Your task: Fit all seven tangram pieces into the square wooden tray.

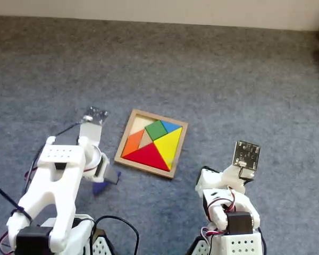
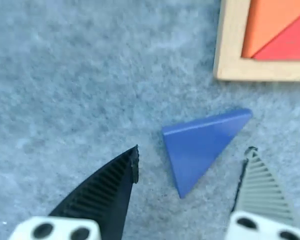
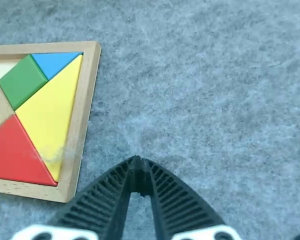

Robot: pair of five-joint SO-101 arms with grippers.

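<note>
The square wooden tray (image 1: pixel 126 135) lies mid-table and holds an orange (image 1: pixel 134 143), a green (image 1: pixel 156 129), a light blue (image 1: pixel 170 126), a yellow (image 1: pixel 168 143) and a red piece (image 1: pixel 148 155). Bare wood shows at its far-left corner and in a small middle gap. A dark blue triangle (image 2: pixel 202 145) lies flat on the carpet just off the tray's near-left corner (image 2: pixel 230 65). My left gripper (image 2: pixel 193 150) hangs open over it, with the black finger (image 2: pixel 115 182) and grey finger (image 2: pixel 257 182) on either side and not touching. My right gripper (image 3: pixel 138 164) is shut and holds nothing, right of the tray (image 3: pixel 87 115).
Grey carpet covers the whole table, with open room behind and to the right of the tray. The left arm's body (image 1: pixel 56 180) stands at the near left and the right arm's (image 1: pixel 228 204) at the near right. A pale wall edge runs along the far side.
</note>
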